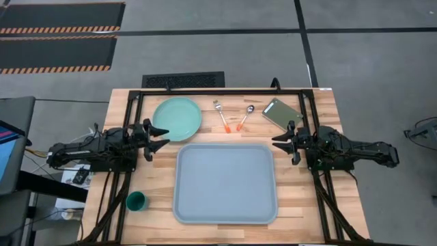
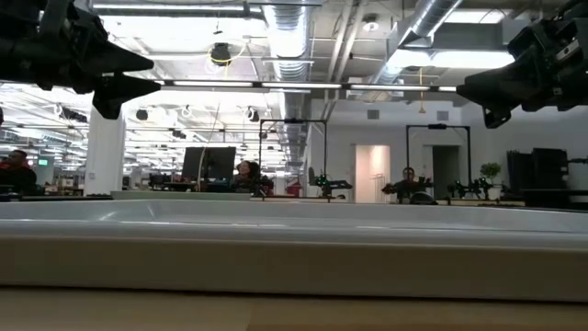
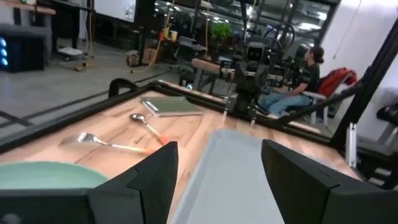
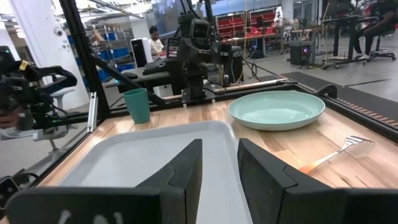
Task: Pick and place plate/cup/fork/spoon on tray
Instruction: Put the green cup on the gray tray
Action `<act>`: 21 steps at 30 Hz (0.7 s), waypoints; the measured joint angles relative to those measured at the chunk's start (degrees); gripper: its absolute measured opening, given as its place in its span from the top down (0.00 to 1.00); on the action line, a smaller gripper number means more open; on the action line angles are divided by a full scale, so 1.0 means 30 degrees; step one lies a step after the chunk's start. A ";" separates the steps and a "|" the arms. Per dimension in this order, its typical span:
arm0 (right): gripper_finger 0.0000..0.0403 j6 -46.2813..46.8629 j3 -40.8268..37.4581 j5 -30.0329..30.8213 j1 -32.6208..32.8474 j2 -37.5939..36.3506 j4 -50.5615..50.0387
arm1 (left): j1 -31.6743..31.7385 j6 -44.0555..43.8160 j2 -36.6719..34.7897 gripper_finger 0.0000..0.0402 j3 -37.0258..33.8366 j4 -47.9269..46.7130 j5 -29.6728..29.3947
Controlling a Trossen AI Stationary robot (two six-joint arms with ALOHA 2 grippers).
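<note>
The mint-green plate (image 1: 177, 118) lies at the far left of the table, also in the right wrist view (image 4: 277, 110). The fork (image 1: 220, 115) and the spoon (image 1: 245, 117) lie side by side beyond the tray's far rim. The pale blue-grey tray (image 1: 225, 183) lies in the middle. The teal cup (image 1: 136, 201) stands upright near the front left. My left gripper (image 1: 162, 137) hovers open beside the plate's near edge, holding nothing. My right gripper (image 1: 277, 141) hovers open off the tray's far right corner, holding nothing.
A small green-grey flat rectangle (image 1: 282, 113) lies at the far right, beyond my right gripper. A black frame (image 1: 225, 90) runs along the table's far edge and sides. People sit in the room beyond the table.
</note>
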 joint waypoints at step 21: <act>0.68 0.6506 0.0005 0.0945 0.0255 -0.0004 0.2994 | -0.0007 -0.9479 0.1478 0.45 0.1359 0.6251 0.2467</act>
